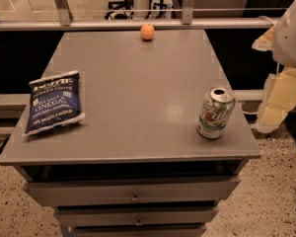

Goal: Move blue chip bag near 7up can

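The blue chip bag lies flat near the left edge of the grey cabinet top, white lettering facing up. The 7up can stands upright near the front right corner, its shiny top open to view. The bag and can are far apart, on opposite sides of the top. My gripper hangs off the right side of the cabinet, beyond its edge, to the right of the can and touching nothing. The white arm rises above it at the frame's right edge.
An orange sits at the far edge of the top, in the middle. The cabinet has drawers below its front edge. A rail runs behind it. Speckled floor lies to the right.
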`<state>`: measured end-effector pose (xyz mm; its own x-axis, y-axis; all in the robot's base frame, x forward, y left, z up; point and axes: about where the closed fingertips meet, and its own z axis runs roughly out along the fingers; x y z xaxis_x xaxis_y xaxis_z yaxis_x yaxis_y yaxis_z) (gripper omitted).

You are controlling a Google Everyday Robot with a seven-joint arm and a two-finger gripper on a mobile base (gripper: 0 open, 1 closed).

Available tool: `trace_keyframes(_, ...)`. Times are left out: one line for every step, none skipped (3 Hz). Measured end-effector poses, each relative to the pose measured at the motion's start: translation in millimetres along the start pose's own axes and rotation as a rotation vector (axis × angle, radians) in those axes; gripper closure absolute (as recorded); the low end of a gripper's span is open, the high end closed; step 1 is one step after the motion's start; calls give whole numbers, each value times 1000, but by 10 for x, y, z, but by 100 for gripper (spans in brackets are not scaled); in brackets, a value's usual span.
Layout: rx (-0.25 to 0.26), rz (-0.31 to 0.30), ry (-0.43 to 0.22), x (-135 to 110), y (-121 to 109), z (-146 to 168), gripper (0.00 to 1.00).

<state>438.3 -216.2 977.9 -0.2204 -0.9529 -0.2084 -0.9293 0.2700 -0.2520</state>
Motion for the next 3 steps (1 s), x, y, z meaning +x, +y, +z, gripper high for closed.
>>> trace_keyframes(0,0,0,0,0,0,0)
trace_keyframes(-3,-41,-58,-350,-103,60,0)
trace_keyframes(-25,-112,-179,-1162,-247,158,0)
